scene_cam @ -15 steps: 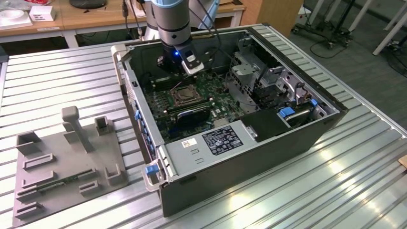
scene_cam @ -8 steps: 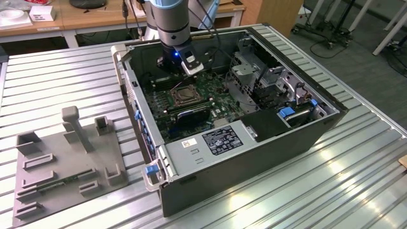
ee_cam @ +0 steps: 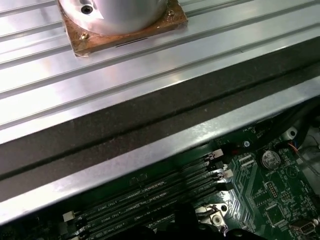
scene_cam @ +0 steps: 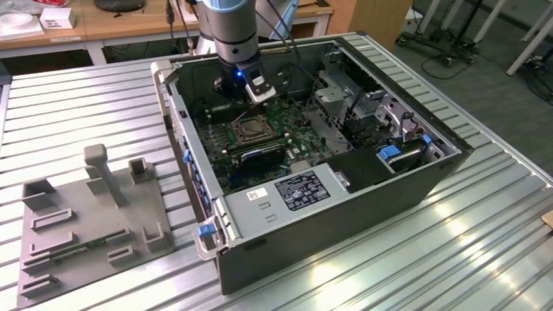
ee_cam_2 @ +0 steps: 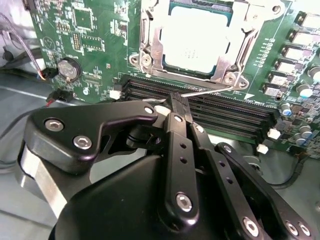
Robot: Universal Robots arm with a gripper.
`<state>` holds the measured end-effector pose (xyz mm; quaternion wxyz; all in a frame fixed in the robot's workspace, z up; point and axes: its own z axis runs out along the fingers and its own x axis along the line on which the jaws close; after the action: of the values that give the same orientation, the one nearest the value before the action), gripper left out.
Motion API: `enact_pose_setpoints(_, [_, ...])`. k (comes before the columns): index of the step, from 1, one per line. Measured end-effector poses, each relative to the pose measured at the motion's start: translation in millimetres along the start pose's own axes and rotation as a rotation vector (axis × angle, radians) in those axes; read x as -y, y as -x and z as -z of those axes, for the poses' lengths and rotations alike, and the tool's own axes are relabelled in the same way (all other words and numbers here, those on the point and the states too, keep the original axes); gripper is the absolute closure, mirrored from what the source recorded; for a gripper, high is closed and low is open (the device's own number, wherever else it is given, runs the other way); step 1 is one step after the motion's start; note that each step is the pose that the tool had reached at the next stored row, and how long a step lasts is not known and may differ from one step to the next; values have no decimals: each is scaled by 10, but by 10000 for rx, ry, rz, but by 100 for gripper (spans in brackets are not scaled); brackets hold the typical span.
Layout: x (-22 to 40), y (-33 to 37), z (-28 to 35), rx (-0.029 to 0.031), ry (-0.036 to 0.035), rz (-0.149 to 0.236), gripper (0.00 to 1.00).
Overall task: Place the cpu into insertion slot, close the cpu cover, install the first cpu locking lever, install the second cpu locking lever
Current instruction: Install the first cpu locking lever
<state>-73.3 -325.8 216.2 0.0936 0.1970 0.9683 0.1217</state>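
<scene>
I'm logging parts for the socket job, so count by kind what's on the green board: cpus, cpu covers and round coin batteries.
cpu: 1
cpu cover: 1
coin battery: 1
Total: 3

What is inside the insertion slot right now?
The cpu lies in the insertion slot, its pale top showing through the window of the cpu cover. The cover's frame hides the cpu's edges, and the slot's contacts underneath are covered.
</scene>
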Motion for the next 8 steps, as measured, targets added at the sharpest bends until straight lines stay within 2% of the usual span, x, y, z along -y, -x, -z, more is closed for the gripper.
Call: enact_pose_setpoints(8, [-20, -11, -6, 7, -3, -19, 89])
